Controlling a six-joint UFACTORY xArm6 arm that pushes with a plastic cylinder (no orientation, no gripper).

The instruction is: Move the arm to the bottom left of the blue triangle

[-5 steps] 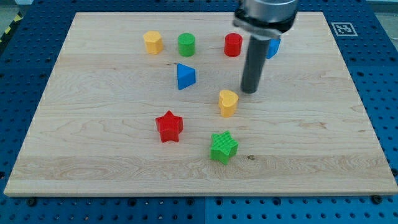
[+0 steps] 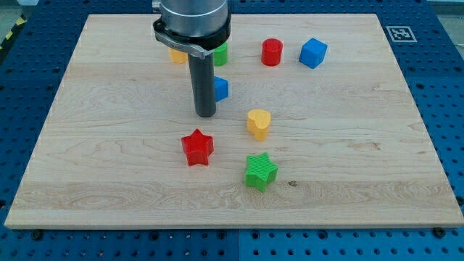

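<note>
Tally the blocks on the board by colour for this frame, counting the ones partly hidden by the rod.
Red: 2, star and cylinder
Blue: 2, cube and triangle
Yellow: 2, heart, one part-hidden
Green: 2, star, one part-hidden
Total: 8

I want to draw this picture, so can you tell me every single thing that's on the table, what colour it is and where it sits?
wooden board: 1, light wood, fills most of the view, on a blue surface
blue triangle: 1, blue, upper middle, partly hidden behind the rod
blue cube: 1, blue, near the view's top right
red cylinder: 1, red, at the view's top, left of the blue cube
green block: 1, green, at the view's top, mostly hidden, shape unclear
yellow block: 1, yellow, at the view's top left, mostly hidden
yellow heart: 1, yellow, centre
red star: 1, red, below centre, left
green star: 1, green, below the yellow heart
my tip: 1, dark rod end, just below-left of the blue triangle
</note>
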